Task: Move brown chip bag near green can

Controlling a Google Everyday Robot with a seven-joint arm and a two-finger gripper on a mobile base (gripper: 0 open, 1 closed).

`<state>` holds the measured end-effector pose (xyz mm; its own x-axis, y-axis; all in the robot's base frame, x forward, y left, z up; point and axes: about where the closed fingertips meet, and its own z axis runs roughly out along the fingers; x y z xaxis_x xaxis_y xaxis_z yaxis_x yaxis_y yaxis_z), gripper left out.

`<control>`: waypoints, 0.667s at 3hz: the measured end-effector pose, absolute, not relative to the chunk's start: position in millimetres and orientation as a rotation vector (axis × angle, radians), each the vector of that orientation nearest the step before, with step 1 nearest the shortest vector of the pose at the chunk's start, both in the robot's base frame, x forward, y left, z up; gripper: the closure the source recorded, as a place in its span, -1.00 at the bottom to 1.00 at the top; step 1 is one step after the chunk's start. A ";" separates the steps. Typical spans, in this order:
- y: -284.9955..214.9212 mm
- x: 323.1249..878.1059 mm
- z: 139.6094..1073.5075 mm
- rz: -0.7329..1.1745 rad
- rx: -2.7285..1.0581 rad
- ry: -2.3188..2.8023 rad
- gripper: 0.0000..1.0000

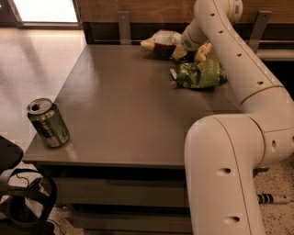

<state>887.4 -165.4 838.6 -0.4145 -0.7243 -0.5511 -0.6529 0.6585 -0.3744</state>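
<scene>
Gripper (180,51) seemingly at brown chip bag (158,42), green bag (200,74) just beside

Dim, warm-toned room, lit from the far left corner.

A bright white panel of light (46,10) at the upper left is washed out. It spills a pale sheen over the glossy light floor tiles (32,64) and the far left of the flat grey-brown tabletop (119,92). The small green metal drink can (48,123) shows a glint on its silver top and a faint bright patch on the table beside its base. The white jointed robot arm (243,69) is evenly lit. Its gripper (183,49), at the table's far edge by the crinkled dark brown chip bag (158,43), sits in shade. Beneath the table everything is dark.
</scene>
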 end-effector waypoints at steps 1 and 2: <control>-165.4 887.4 841.6 -0.131 -1.061 2.171 0.99; -164.4 887.2 842.0 -0.129 -1.066 2.170 1.00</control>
